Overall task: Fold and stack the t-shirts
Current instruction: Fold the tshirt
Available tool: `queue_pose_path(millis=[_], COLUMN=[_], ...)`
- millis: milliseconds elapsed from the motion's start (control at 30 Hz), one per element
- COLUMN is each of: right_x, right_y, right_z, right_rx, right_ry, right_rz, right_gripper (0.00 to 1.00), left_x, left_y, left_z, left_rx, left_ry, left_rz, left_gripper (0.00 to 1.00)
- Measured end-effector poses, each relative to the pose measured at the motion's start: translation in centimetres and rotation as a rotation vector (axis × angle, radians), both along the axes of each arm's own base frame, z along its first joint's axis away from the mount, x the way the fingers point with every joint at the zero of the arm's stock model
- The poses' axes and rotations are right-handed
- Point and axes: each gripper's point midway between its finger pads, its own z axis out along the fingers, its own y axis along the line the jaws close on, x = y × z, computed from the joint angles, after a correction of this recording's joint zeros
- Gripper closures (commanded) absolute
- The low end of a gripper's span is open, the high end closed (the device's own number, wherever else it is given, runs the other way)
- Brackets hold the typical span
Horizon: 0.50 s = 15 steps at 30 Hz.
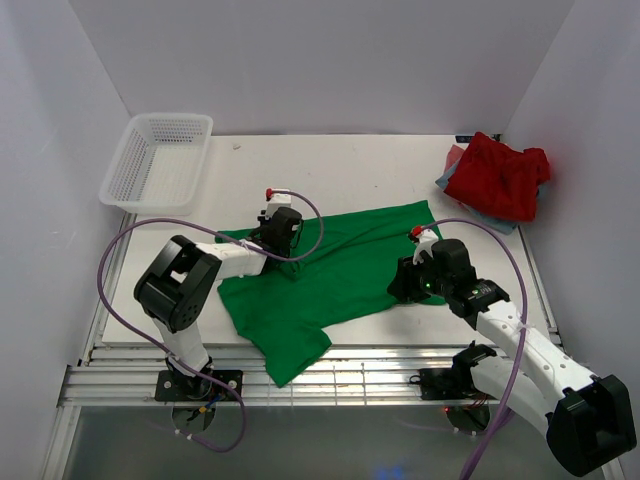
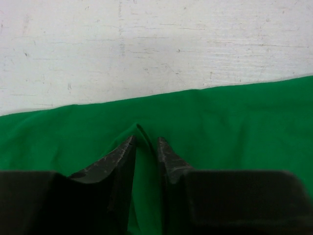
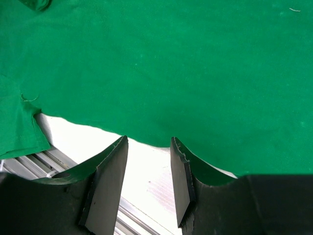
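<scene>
1. Nearest me, two arms, one either side, both reaching onto the white table.
2. Right gripper is low at the right-hand hem of the green t-shirt, jaws partway apart, bare table showing between them, nothing held.
3. One green t-shirt, spread across the middle of the table, with one corner trailing over the metal rails at the near edge.
4. Left gripper is on that shirt's far-left edge, its jaws drawn close and a raised ridge of green cloth pinched between them.
5. Far right corner: one red t-shirt, crumpled on top of one pink and one blue-grey t-shirt, which makes four shirts in all.
6. Far left: one white mesh basket, well apart from the shirts.
</scene>
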Motion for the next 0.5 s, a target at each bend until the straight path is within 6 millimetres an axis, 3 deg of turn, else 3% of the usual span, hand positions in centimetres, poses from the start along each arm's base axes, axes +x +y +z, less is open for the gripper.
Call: queue_pose_path(millis=[33,133,333,500], right_x=[0.0,0.0,0.1,0.1], right_y=[0.0,0.0,-0.1,-0.1], right_z=[0.0,0.0,0.0,0.0], right_rx=[0.0,-0.003,-0.006,-0.007], right_ry=[0.0,-0.003,-0.007,-0.009], right_rz=[0.0,-0.001,-0.002,0.0], right_gripper=[0.54,0.53,0.53,0.53], left_x=[0.0,-0.2,-1.2,-2.9], left_y=[0.0,0.0,0.7,1.7], left_z=[0.0,-0.2,-0.4,2.0], left_rx=[-0.005,-0.012,-0.014,-0.065], left_ry=[0.0,0.006,0.024,-0.009], left_rz=[0.004,0.011,0.024,0.04], left_gripper=[0.84,0.92,0.94,0.94])
